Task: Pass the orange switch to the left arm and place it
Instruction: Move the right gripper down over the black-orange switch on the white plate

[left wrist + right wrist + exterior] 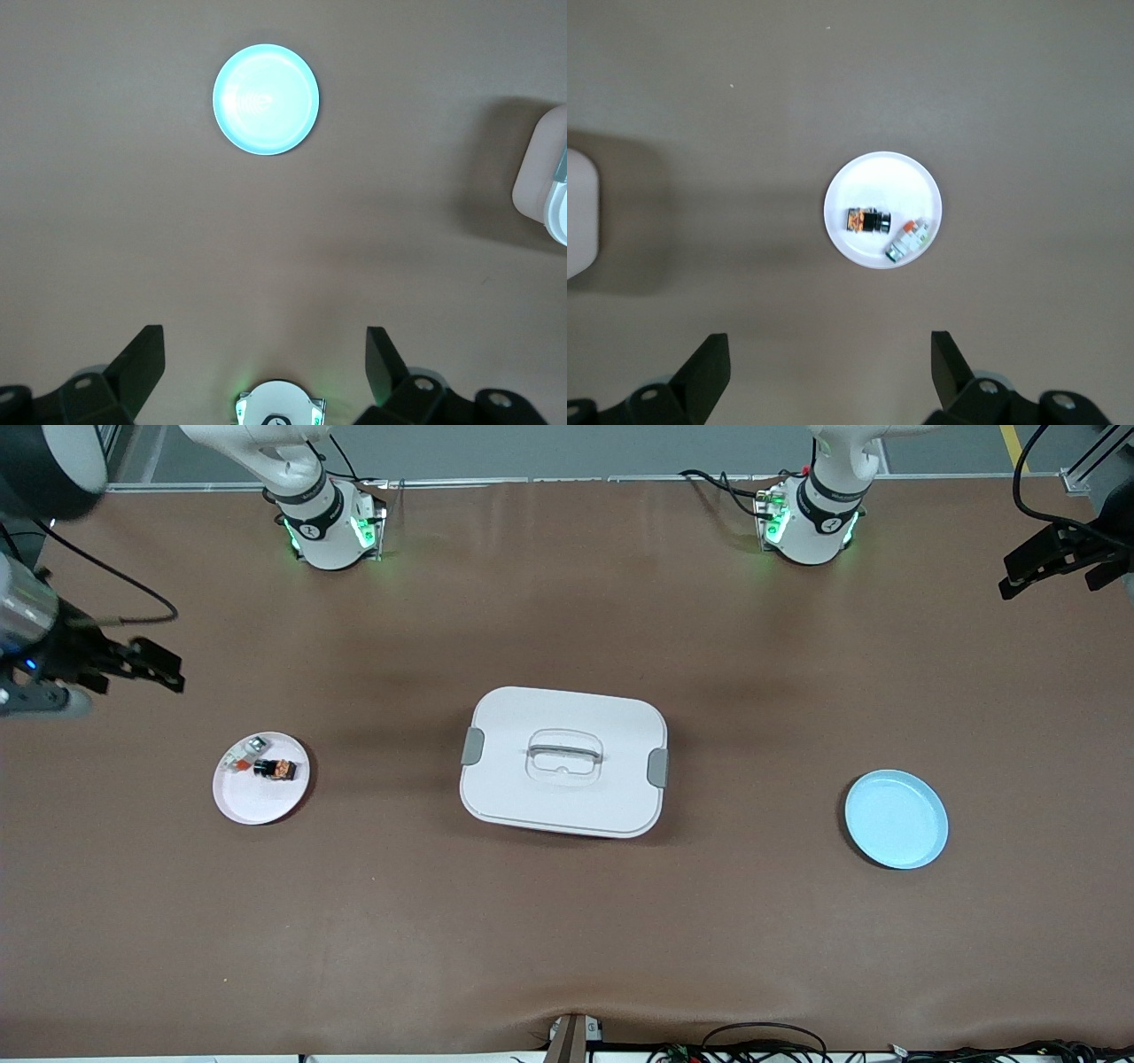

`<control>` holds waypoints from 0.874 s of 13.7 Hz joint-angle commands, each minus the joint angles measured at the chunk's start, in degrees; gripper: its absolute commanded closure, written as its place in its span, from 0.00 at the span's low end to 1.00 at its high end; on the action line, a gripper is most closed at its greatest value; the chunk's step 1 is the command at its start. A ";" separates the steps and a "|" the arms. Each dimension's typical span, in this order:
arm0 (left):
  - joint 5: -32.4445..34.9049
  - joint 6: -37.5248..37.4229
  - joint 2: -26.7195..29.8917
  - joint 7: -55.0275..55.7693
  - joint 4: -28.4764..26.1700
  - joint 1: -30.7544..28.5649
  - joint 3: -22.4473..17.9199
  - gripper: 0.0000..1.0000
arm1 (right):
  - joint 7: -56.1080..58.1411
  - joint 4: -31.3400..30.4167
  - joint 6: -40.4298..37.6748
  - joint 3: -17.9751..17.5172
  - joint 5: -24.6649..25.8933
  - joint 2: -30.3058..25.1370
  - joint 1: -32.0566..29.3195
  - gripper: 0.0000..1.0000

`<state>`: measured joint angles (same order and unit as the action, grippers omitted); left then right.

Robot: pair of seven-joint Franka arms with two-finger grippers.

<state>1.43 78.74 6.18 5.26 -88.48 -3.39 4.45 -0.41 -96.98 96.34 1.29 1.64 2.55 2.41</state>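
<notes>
Orange switch (275, 768) on a small white plate (257, 802) beside a white-and-silver part (244, 756), big white box (563, 762) mid table (567, 939), blue plate (895, 819) at the left arm's end, right gripper (146, 664) up in the air, fingers (709, 372) apart, holding nothing, left gripper (1041, 567) up in the air, fingers (142, 363) apart, holding nothing

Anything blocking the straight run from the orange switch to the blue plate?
Yes. The white box sits mid-table directly between the white plate holding the orange switch and the empty blue plate. Nothing else visible lies on that line.
</notes>
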 commanded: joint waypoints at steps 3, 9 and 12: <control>0.24 -0.95 0.50 -0.60 0.68 -0.48 0.03 0.00 | -0.38 -12.78 15.60 -0.06 0.38 1.22 -0.56 0.00; 0.32 -0.78 0.32 -0.51 0.68 -0.48 0.12 0.00 | -0.38 -18.06 27.83 0.03 0.21 9.48 -3.90 0.00; 0.24 -0.78 0.41 -0.42 0.68 -0.48 0.12 0.00 | -0.47 -18.16 31.18 0.03 0.21 13.70 -5.57 0.00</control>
<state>1.43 78.72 6.23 5.26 -88.40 -3.48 4.39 -0.44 -115.21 125.87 1.94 1.64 14.46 -1.91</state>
